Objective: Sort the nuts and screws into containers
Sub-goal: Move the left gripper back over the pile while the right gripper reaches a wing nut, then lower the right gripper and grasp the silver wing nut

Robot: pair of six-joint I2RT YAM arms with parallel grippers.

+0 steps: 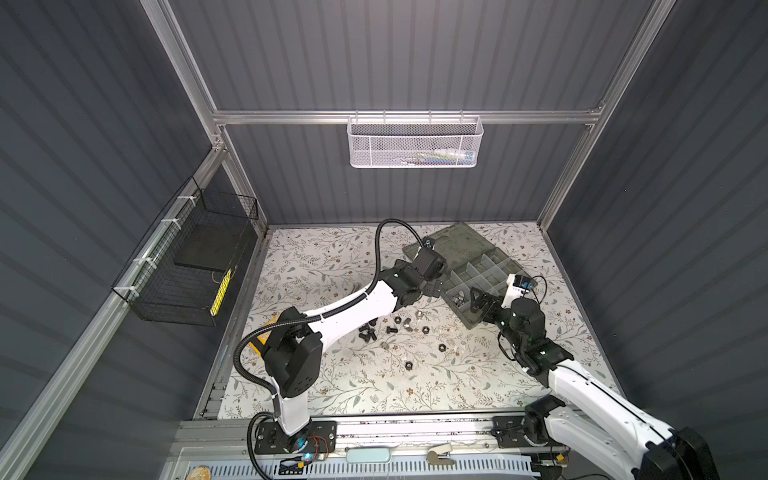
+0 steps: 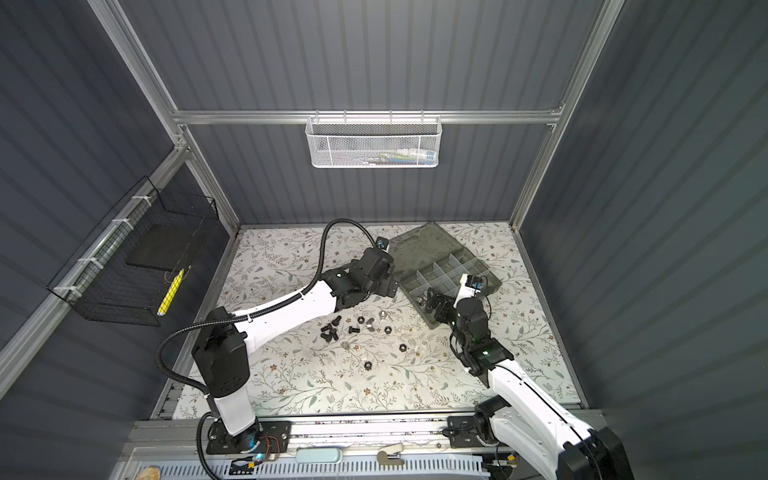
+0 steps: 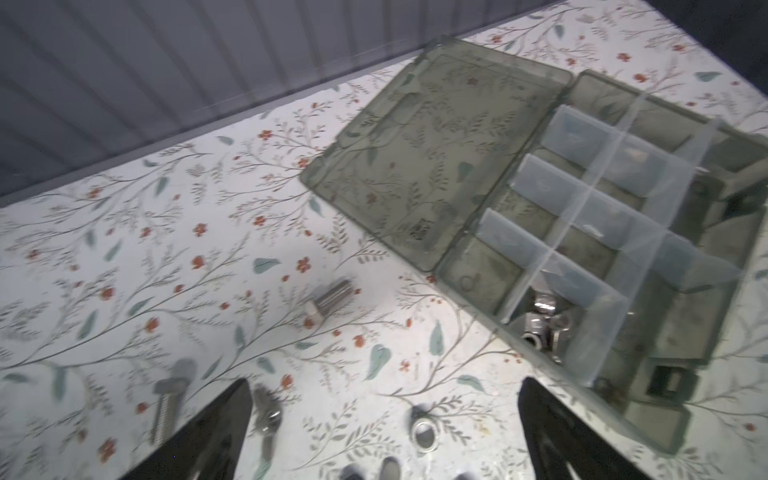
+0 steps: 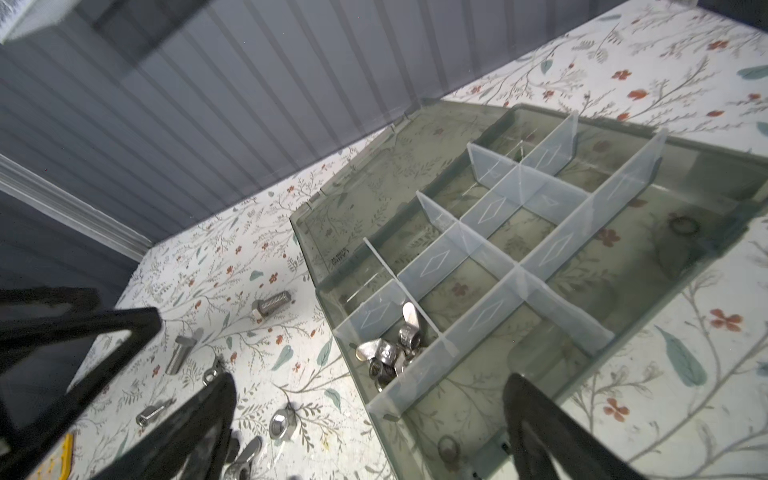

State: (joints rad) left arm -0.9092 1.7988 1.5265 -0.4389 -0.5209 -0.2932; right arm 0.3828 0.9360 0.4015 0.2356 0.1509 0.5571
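Note:
The containers are compartments with pale dividers point(image 4: 490, 249) in an open grey-green organizer case point(image 1: 478, 272) point(image 2: 451, 270) at the back right. One near compartment holds several silver wing nuts point(image 4: 390, 349) point(image 3: 540, 324). Black screws point(image 1: 368, 332) point(image 2: 330, 330) and black nuts point(image 1: 425, 330) point(image 2: 402, 347) lie scattered mid-table. My left gripper point(image 1: 434, 287) point(image 3: 384, 419) is open beside the case's left edge, with a silver nut point(image 3: 424, 434) on the table between its fingers. My right gripper point(image 1: 473, 301) point(image 4: 370, 432) is open over the case's near corner. Silver screws point(image 3: 332, 297) point(image 4: 270, 309) lie close by.
The case's lid point(image 1: 451, 245) lies flat toward the back wall. A black wire basket point(image 1: 187, 274) hangs on the left wall and a white mesh basket point(image 1: 415, 143) on the back rail. A yellow object point(image 1: 262, 345) lies under the left arm.

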